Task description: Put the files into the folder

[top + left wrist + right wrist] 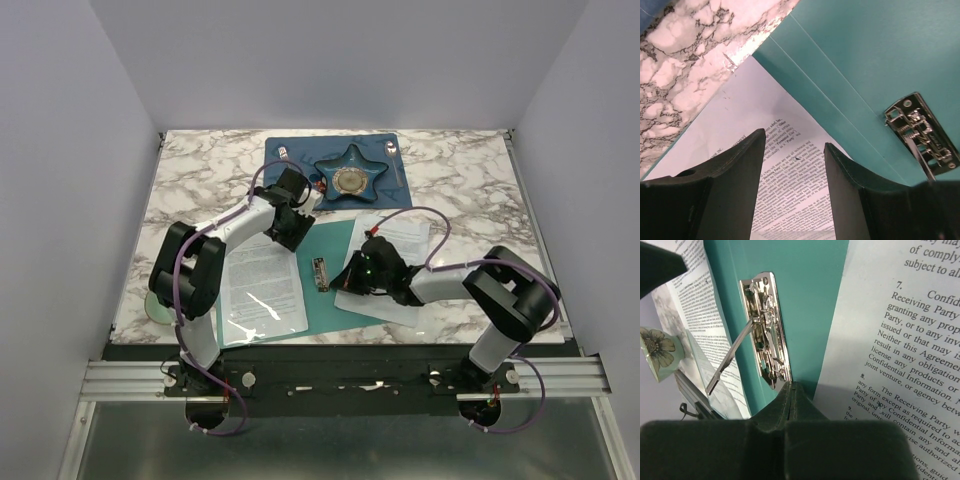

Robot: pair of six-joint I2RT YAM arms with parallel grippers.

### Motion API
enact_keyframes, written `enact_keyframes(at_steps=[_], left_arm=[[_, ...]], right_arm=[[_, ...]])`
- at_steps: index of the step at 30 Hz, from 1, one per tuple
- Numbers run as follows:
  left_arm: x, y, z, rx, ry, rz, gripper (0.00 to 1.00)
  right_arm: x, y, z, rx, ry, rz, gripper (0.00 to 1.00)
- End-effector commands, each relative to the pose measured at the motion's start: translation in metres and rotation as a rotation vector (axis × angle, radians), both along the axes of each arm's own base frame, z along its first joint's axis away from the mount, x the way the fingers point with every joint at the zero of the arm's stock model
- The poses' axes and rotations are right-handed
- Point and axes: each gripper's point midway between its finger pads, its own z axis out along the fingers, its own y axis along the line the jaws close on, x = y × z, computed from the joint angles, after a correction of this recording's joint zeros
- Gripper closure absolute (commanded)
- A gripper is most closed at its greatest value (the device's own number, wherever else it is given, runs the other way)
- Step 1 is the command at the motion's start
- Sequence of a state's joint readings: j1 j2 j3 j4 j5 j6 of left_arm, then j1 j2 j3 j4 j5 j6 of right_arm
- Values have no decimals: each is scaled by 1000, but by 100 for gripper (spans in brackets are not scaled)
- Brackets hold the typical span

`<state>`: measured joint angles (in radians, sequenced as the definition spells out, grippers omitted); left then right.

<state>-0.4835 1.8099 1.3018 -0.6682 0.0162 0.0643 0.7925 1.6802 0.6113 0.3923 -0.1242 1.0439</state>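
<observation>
At the middle of the worktop (pixel 200 190): open teal folder (pixel 335 240), files (pixel 262 285) flanking its silver clip (pixel 320 272).

Left of the clip, one stack on the left flap, long axis near-to-far; right of it, a second stack (pixel 400 245) overlapping the right flap. Above the left stack's far end, left end effector (pixel 794 142) released, fingers spread over printed text, grasping nothing. Close by the clip, right end effector (pixel 791 387) clenched and empty, tip at the spine, clip lever raised. Probably nearer the clip: the right arm. Beyond, a dark blue placemat (pixel 290 150) with star dish (pixel 350 175) on marble; plain pale walls around.
</observation>
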Motion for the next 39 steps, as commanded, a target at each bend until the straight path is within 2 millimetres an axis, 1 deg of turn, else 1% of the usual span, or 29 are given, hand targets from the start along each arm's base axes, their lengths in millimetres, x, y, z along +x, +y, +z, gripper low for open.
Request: enact_keyframes(at_steps=[1, 2, 3, 4, 5, 6, 10, 16, 17, 20, 23, 26, 30, 33, 34, 39], left_arm=[[3, 16, -18, 77, -22, 19, 38], [-1, 18, -24, 86, -8, 19, 38], [-2, 19, -26, 91, -7, 13, 38], [-2, 19, -28, 91, -12, 13, 38], [-6, 22, -34, 99, 1, 11, 38], [-7, 23, -36, 104, 4, 9, 38], [-12, 25, -41, 108, 7, -4, 39], [-15, 27, -44, 111, 9, -8, 39], [-16, 28, -44, 111, 9, -10, 39], [-17, 28, -44, 110, 8, -11, 39], [-18, 29, -45, 112, 9, -10, 39], [-19, 29, -44, 109, 7, -12, 39], [-20, 29, -44, 109, 7, -15, 39], [-21, 28, -42, 102, 3, -20, 39], [-21, 29, -41, 100, 3, -19, 40], [-24, 28, -31, 87, -6, -36, 40]], right_arm=[[-6, 2, 11, 12, -46, 61, 100], [-8, 2, 11, 14, -51, 64, 100], [-5, 3, 21, 36, -85, 65, 100], [-4, 2, 24, 40, -99, 65, 99], [-3, 2, 29, 45, -117, 65, 100], [-2, 3, 36, 54, -135, 67, 100], [-1, 6, 47, 73, -164, 84, 100], [-7, 21, 42, 102, -128, 134, 99], [-9, 23, 36, 100, -115, 142, 100], [-11, 30, 32, 121, -99, 160, 100], [-9, 41, 40, 166, -115, 182, 100], [-7, 50, 41, 193, -112, 199, 100], [1, 60, 49, 244, -127, 190, 100], [8, 63, 47, 238, -131, 173, 100], [13, 65, 50, 239, -141, 165, 99], [32, 68, 51, 230, -154, 149, 100]])
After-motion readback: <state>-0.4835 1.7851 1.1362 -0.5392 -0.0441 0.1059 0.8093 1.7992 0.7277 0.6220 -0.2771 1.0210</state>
